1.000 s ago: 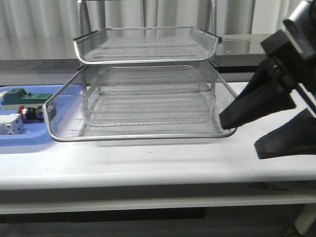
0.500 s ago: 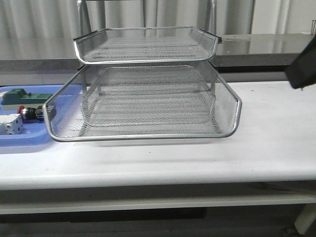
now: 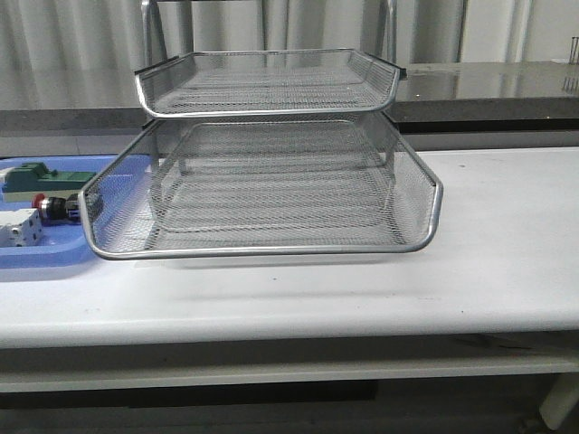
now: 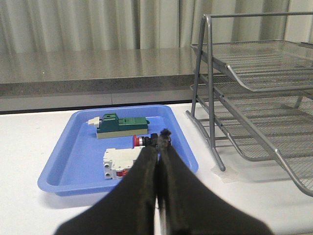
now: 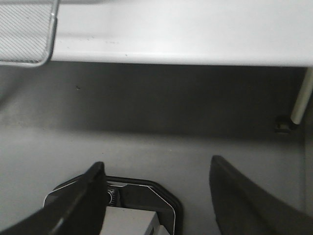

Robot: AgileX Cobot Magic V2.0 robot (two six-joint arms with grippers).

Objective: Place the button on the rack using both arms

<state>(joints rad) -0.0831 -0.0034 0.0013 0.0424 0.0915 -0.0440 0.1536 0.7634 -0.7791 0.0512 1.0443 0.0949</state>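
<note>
- Left gripper has its fingers pressed together with nothing between them, aimed toward the button; the right gripper hangs spread apart and empty, in front of the desk edge.
- Lying in the blue tray, the button sits between the green block and the white block, close to both. Judged from here, fingers that do not part before descending could shove it or snag a neighbour.
- Wire rack stands just beside the tray, so a careless swing could clip its frame.
- From the wrist, the fingertips cover part of the button; its black back cannot be made out.
- Neither arm shows in the front view.
</note>
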